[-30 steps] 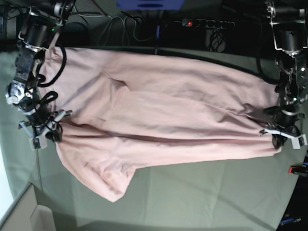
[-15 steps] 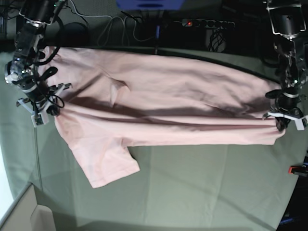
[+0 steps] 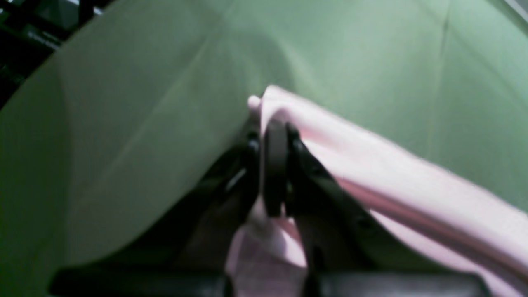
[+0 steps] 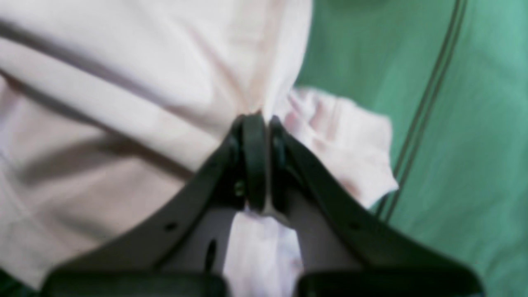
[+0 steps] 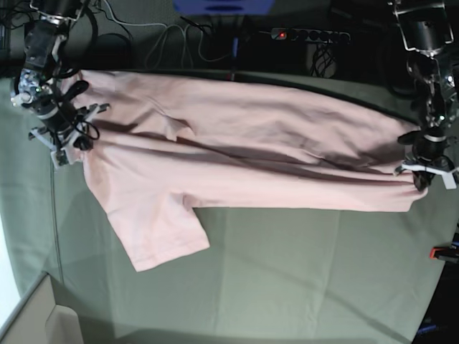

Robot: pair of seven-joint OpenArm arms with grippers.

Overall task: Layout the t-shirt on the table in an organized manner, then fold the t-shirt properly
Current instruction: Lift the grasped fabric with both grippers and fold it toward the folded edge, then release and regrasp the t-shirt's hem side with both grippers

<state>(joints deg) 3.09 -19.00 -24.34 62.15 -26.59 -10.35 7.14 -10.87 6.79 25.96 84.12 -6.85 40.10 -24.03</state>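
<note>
The pink t-shirt (image 5: 244, 154) is stretched out lengthwise across the far half of the table (image 5: 301, 272), plain side up, with one sleeve flopping down toward the near edge. Each end is pinched. The left gripper (image 3: 272, 136) is clamped tight on a fold of the cloth at one end, and the right gripper (image 4: 260, 123) is clenched on bunched fabric at the other. A power strip (image 5: 310, 34) lies behind the table.
</note>
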